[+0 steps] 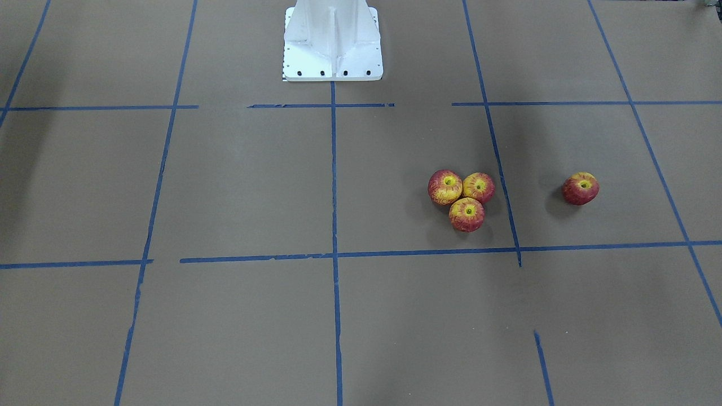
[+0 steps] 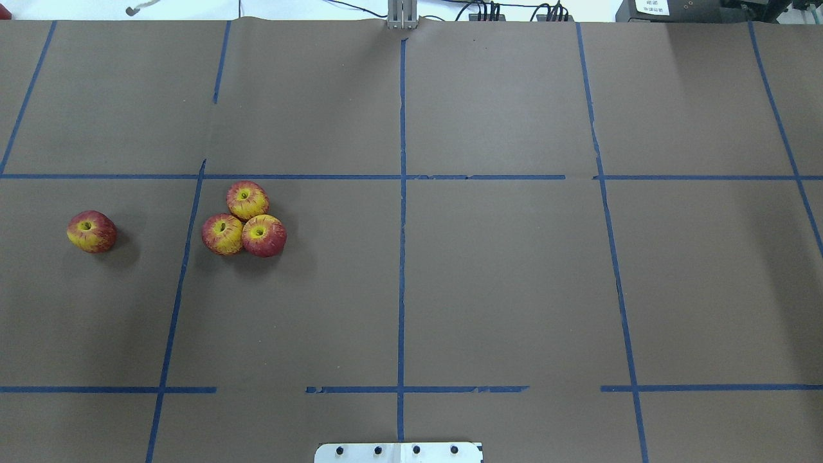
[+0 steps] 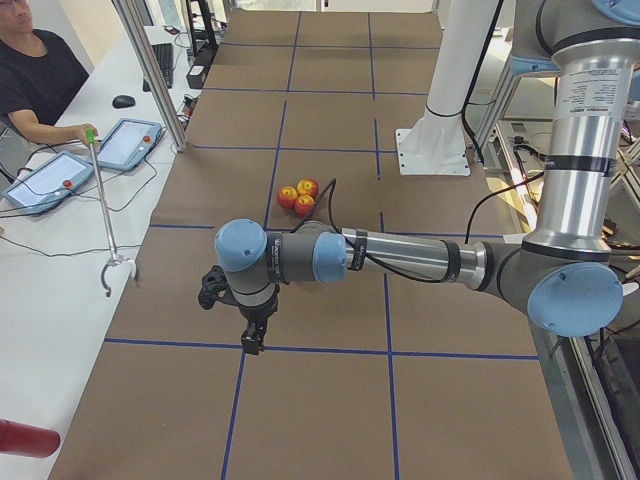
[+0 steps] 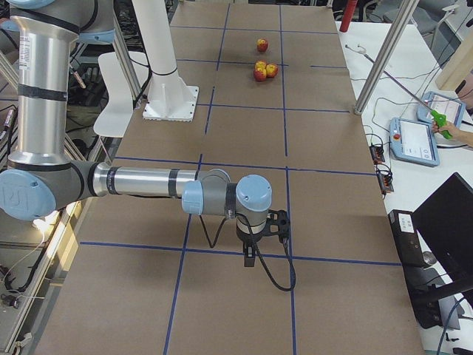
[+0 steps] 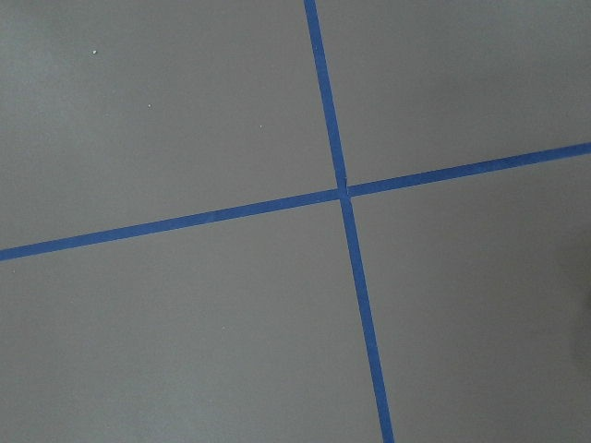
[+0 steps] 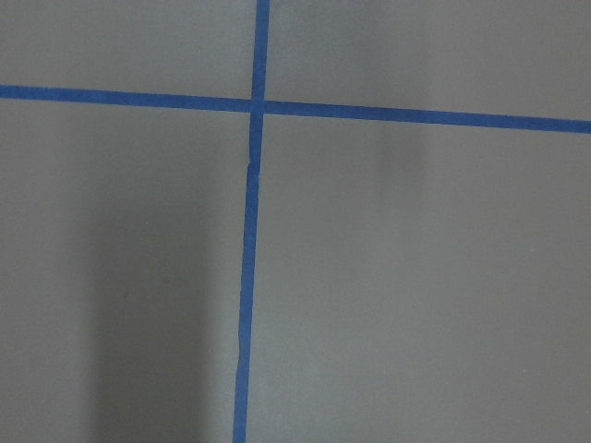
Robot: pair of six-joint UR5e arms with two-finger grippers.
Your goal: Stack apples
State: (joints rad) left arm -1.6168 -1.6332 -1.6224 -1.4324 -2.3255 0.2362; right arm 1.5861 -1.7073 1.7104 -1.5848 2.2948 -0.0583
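Note:
Three apples touch in a cluster on the brown table: one (image 2: 247,200) at the back, two (image 2: 222,233) (image 2: 263,235) in front. They also show in the front-facing view (image 1: 466,214). A fourth apple (image 2: 92,231) (image 1: 580,188) lies alone, further out on my left side. All sit upright on the table, none on top of another. My left gripper (image 3: 250,343) hangs over the table well short of the cluster (image 3: 300,195). My right gripper (image 4: 250,259) hangs far from the apples (image 4: 264,71). I cannot tell whether either is open or shut.
Blue tape lines (image 2: 401,257) divide the table into squares. The white robot base (image 1: 333,56) stands at the table's middle edge. An operator (image 3: 40,80) sits at a side bench with tablets (image 3: 125,143) and a grabber stick (image 3: 105,220).

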